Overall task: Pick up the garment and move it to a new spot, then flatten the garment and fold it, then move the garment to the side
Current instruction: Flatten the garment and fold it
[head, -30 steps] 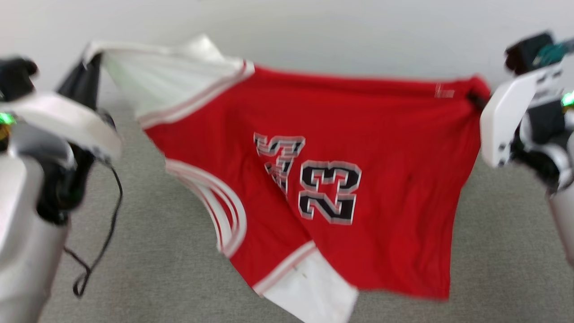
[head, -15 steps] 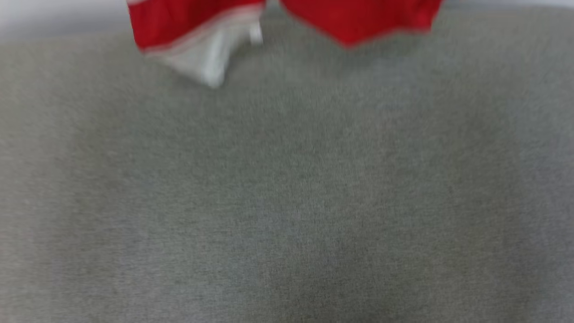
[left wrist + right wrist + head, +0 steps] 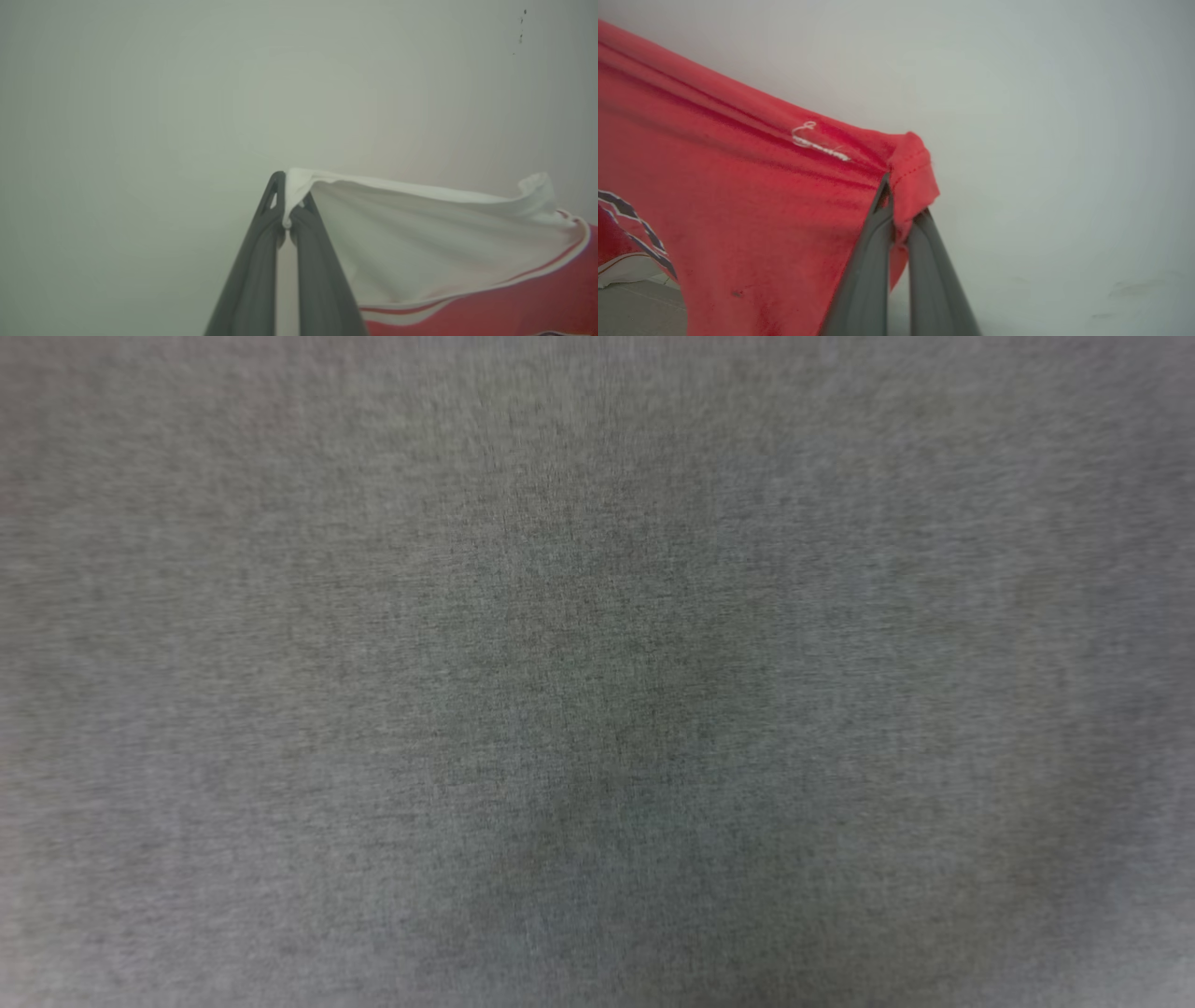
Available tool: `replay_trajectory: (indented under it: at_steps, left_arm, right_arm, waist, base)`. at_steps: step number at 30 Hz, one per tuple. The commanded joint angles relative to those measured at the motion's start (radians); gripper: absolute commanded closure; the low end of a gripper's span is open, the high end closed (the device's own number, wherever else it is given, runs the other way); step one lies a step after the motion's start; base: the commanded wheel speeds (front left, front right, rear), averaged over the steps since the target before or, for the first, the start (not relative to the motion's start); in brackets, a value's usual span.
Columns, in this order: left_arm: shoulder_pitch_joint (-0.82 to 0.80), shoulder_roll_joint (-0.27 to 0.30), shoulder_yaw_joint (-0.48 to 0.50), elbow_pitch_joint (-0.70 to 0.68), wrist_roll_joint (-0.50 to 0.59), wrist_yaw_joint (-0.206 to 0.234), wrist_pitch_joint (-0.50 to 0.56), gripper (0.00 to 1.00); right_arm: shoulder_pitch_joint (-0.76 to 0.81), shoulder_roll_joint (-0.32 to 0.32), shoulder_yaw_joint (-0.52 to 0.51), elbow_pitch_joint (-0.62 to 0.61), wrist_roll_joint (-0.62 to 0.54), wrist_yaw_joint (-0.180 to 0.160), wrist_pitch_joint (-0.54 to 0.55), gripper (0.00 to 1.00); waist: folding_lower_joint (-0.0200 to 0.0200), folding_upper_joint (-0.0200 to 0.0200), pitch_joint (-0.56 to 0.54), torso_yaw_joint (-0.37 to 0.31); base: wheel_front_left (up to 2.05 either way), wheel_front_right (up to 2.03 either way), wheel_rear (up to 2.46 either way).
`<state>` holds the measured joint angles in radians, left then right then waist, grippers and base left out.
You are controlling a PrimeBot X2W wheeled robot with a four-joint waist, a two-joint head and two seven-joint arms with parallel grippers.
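Comparing with one second ago: the head camera has tipped down and the whole picture has shifted. Back then it framed the garment (image 3: 738, 196) spread wide. Half a second ago it caught just the lower edge at the top. Now it gives a blurred grey cloth surface (image 3: 597, 672). Read as camera motion and garment motion.
Garment look: red body, creased in long lines running toward the pinched corner. The white sleeve (image 3: 434, 233) joins the red through striped trim (image 3: 467, 298). There is a small white stitched mark (image 3: 819, 142) near the top edge. Part of a black-and-white print (image 3: 630, 214) sits at the left edge of the right wrist view.
Garment position: lifted and hanging in front of a pale wall (image 3: 163, 93). The top edge is drawn fairly taut away from each pinch point.
Left gripper: left gripper (image 3: 287, 210) is clamped on the edge of the white sleeve. The cloth leaves the fingertips and runs off to the right of that view.
Right gripper: right gripper (image 3: 903, 200) is clamped on a red hem corner. A small flap folds over the fingertips, and the rest runs left and down in that view.
Finger spacing: both pairs are pressed together with only fabric between them.
Lower edge: cannot tell whether it touches the surface below.
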<state>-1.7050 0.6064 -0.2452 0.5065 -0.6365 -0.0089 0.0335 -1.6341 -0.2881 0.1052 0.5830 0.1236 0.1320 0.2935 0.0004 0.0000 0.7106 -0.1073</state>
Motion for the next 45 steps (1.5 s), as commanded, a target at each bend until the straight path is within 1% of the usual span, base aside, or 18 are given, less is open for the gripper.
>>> replay_trajectory:
  at_steps: [1, 4, 9, 14, 17, 20, 25, 29, 32, 36, 41, 45]
  left_arm:
    - [-0.010, 0.006, 0.009, 0.014, -0.002, 0.002, -0.010, 1.00]
    - [-0.006, -0.004, 0.013, 0.040, -0.015, -0.007, -0.024, 1.00]
    - [0.049, -0.022, 0.021, 0.110, -0.044, -0.033, -0.068, 1.00]
    - [0.131, -0.039, 0.029, 0.168, -0.075, -0.063, -0.119, 1.00]
    - [0.208, -0.051, 0.024, 0.197, -0.093, -0.083, -0.155, 1.00]
    - [0.332, -0.066, 0.023, 0.225, -0.119, -0.095, -0.199, 1.00]
    - [0.574, -0.063, 0.048, 0.253, -0.181, -0.110, -0.253, 1.00]
    - [0.832, -0.101, 0.069, 0.229, -0.216, -0.110, -0.286, 1.00]
    - [1.015, -0.132, 0.110, 0.191, -0.246, -0.092, -0.299, 1.00]
    - [1.249, -0.172, 0.152, 0.102, -0.247, -0.049, -0.302, 1.00]
    - [1.520, -0.198, 0.176, -0.096, -0.226, 0.041, -0.300, 1.00]
    - [1.711, -0.189, 0.172, -0.261, -0.216, 0.129, -0.250, 1.00]
  right_arm:
    - [-0.019, -0.002, 0.006, 0.020, 0.003, -0.002, -0.016, 1.00]
    - [-0.042, 0.006, 0.032, 0.063, 0.017, -0.002, -0.050, 1.00]
    - [-0.045, 0.015, 0.071, 0.140, 0.036, -0.002, -0.095, 1.00]
    - [0.011, 0.014, 0.113, 0.184, 0.053, -0.002, -0.130, 1.00]
    - [0.065, -0.007, 0.154, 0.199, 0.076, -0.002, -0.149, 1.00]
    - [0.162, -0.025, 0.183, 0.195, 0.112, -0.002, -0.175, 1.00]
    - [0.379, -0.039, 0.208, 0.151, 0.169, -0.003, -0.197, 1.00]
    - [0.615, -0.070, 0.175, 0.114, 0.196, -0.004, -0.193, 1.00]
    - [0.780, -0.078, 0.129, 0.063, 0.204, -0.005, -0.172, 1.00]
    - [1.033, -0.076, 0.033, -0.023, 0.194, -0.009, -0.136, 1.00]
    - [1.331, -0.029, -0.099, -0.200, 0.160, -0.009, -0.061, 1.00]
    - [1.560, 0.040, -0.198, -0.369, 0.131, -0.009, 0.010, 1.00]
  waist:
    - [-0.0004, 0.0000, 0.070, 0.001]
    - [-0.0004, 0.0000, 0.099, 0.009]
    - [-0.0004, 0.0000, 0.102, 0.022]
    - [-0.0004, 0.0000, 0.068, 0.040]
    - [-0.0004, 0.0000, 0.026, 0.059]
    - [-0.0004, 0.0000, -0.041, 0.074]
    - [-0.0004, 0.0000, -0.171, 0.075]
    - [-0.0004, 0.0000, -0.313, 0.099]
    - [-0.0004, 0.0000, -0.399, 0.115]
    - [-0.0004, 0.0000, -0.513, 0.141]
    - [-0.0004, 0.0000, -0.624, 0.161]
    - [-0.0004, 0.0000, -0.698, 0.179]
  base:
    - [0.00, 0.00, 0.00]
    - [0.00, 0.00, 0.00]
    - [0.00, 0.00, 0.00]
    - [0.00, 0.00, 0.00]
    - [0.00, 0.00, 0.00]
    - [0.00, 0.00, 0.00]
    - [0.00, 0.00, 0.00]
    - [0.00, 0.00, 0.00]
    - [0.00, 0.00, 0.00]
    - [0.00, 0.00, 0.00]
    - [0.00, 0.00, 0.00]
    - [0.00, 0.00, 0.00]
